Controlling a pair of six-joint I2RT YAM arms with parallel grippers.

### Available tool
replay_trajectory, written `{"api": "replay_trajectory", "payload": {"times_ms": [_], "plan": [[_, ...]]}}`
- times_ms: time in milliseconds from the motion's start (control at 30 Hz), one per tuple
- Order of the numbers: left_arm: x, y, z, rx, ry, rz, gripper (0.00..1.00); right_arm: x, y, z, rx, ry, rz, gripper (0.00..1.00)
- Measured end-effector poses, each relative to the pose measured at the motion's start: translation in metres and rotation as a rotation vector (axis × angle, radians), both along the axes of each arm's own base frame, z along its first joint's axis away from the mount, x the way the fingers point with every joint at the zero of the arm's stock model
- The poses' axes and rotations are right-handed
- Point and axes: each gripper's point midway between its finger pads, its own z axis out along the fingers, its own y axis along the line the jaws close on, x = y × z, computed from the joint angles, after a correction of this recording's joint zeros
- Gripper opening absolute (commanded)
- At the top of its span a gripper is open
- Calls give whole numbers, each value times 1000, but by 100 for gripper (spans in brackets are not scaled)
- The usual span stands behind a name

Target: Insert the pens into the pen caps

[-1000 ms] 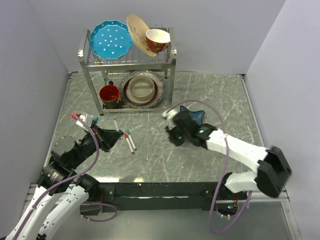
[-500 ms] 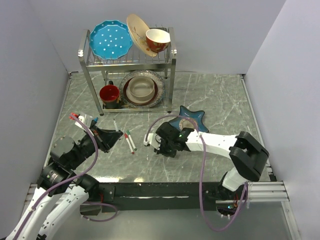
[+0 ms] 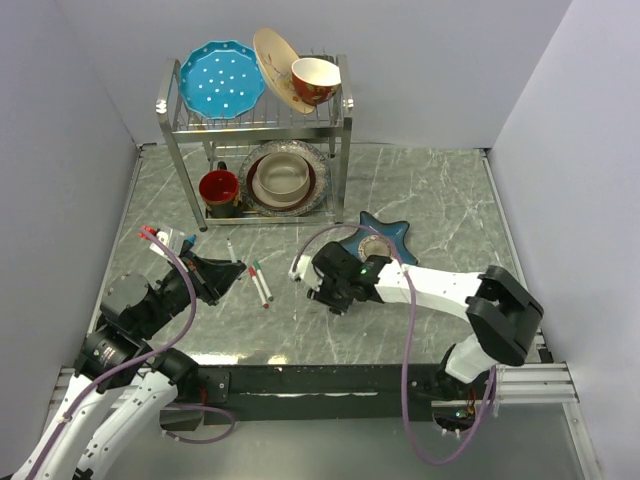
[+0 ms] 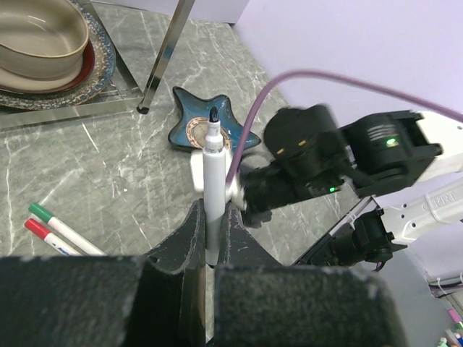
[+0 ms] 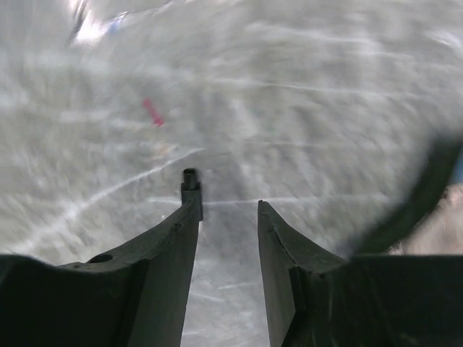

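Observation:
My left gripper (image 4: pixel 212 242) is shut on a white-barrelled pen (image 4: pixel 214 173) with a bare black tip, held pointing away from the wrist. In the top view this gripper (image 3: pixel 226 272) hovers at the left of the table. A red-ended pen (image 3: pixel 258 287) and a green-ended pen (image 3: pixel 264 280) lie side by side just right of it; both also show in the left wrist view (image 4: pixel 54 230). My right gripper (image 3: pixel 323 296) is low over the middle of the table, open and empty (image 5: pixel 228 210). A small dark pen cap (image 5: pixel 189 182) stands at its left fingertip, outside the jaws.
A blue star-shaped dish (image 3: pixel 383 236) lies behind the right arm. A metal dish rack (image 3: pixel 345 150) with plates, bowls and a red mug stands at the back. More pens (image 3: pixel 158 238) lie at the far left.
My right arm has come down low over the middle of the table. The left arm and its pen have not moved.

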Motion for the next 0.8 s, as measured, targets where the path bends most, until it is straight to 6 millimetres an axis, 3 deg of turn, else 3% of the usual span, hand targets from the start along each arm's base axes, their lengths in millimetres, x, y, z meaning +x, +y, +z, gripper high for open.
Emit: {"api": "replay_trajectory", "payload": {"times_ms": [133,267,500,633,800], "plan": [[1,1,0,0,0,6,1,12,16,36,139,24,-301,45],[1,1,0,0,0,7,1,23,30,66,330,80,-639,54],[2,2,0,-1,-3,16,1,17,0,100,616,256,-1402,48],[0,3,3,-6,-12,18,1,18,-16,91,580,360,-1770,39],[0,4,3,-7,-13,19,1,9,-27,49,435,432,-2077,40]]}}
